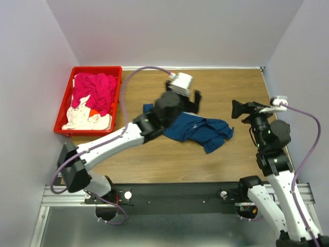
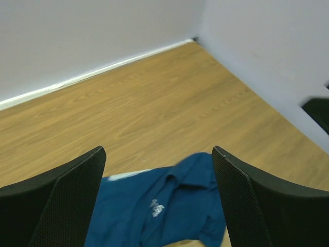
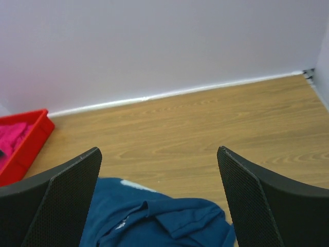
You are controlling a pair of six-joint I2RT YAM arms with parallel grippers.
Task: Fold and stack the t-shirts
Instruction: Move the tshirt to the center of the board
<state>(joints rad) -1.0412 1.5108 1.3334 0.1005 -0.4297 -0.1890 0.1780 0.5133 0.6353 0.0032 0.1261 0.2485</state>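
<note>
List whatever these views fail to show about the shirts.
1. Blue t-shirt: top view, the part next to its crate-side tip lies hidden under the left arm; both wrist views cut it at the bottom edge.
2. Its white print: left wrist view, too small and blurred to read.
3. Crate pile: top view, the pink shirt covers others, so their count is unclear.
</note>
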